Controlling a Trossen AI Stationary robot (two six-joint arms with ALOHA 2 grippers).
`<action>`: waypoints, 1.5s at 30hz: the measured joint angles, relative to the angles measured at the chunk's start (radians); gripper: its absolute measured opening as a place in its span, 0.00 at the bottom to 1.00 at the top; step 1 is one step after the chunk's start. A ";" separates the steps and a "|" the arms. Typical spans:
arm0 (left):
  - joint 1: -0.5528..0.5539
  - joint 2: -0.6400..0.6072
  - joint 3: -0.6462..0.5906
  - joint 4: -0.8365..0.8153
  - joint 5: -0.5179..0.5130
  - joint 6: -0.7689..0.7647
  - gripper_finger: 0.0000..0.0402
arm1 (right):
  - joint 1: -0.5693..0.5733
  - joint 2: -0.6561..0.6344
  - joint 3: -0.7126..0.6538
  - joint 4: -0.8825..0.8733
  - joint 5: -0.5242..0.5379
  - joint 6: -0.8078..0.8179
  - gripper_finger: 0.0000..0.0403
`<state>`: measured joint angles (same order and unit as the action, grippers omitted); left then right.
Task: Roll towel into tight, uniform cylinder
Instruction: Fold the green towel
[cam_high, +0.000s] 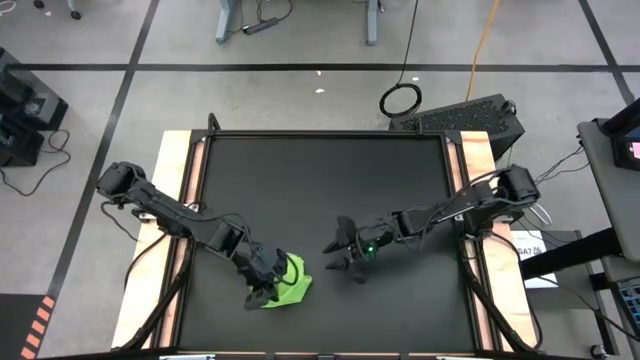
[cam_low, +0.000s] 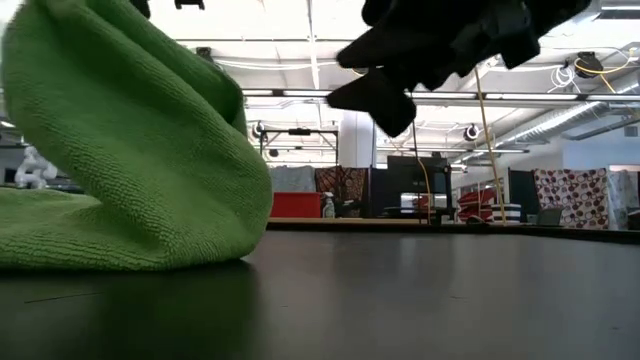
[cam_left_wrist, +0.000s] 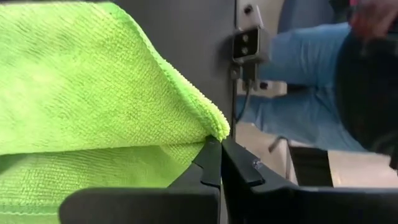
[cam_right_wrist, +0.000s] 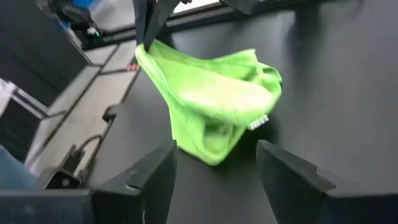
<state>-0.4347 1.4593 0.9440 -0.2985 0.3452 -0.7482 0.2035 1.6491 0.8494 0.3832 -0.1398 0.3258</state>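
Note:
The lime-green towel (cam_high: 291, 279) lies bunched near the table's front edge, left of centre. One corner is pulled up and the rest sits in a heap on the black tabletop (cam_low: 130, 160). My left gripper (cam_high: 264, 287) is at the towel's left side, shut on that raised corner. My right gripper (cam_high: 340, 256) hovers to the towel's right, open, its fingers pointing at the towel (cam_right_wrist: 211, 106) with nothing between them. In the low view it hangs dark above the table (cam_low: 400, 70). My left gripper pinches a hemmed corner of the towel (cam_left_wrist: 216, 129) between its two shut fingers (cam_left_wrist: 211, 163). The fingers come slanting down from the table's left. The corner (cam_right_wrist: 143, 53) is lifted, and the cloth slopes down from it to the folded heap (cam_right_wrist: 214, 140) on the table.
Bare black tabletop (cam_high: 320, 190) spreads behind and to the right of the towel. Wooden side rails (cam_high: 180, 180) border the table. In the left wrist view a person in blue trousers (cam_left_wrist: 298, 93) stands beyond the table's edge.

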 joint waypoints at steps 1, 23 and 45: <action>0.000 0.000 0.000 -0.001 -0.012 -0.002 0.00 | 0.000 0.015 0.000 0.030 0.000 0.008 0.53; 0.093 0.000 0.000 -0.017 -0.092 0.006 0.00 | 0.000 0.186 0.175 -0.077 0.085 -0.061 0.47; 0.151 0.000 0.000 0.095 -0.069 0.058 0.00 | -0.004 0.277 0.175 -0.102 0.175 0.040 0.41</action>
<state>-0.2832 1.4597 0.9436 -0.2036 0.2761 -0.6903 0.1997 1.9265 1.0241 0.2813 0.0347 0.3659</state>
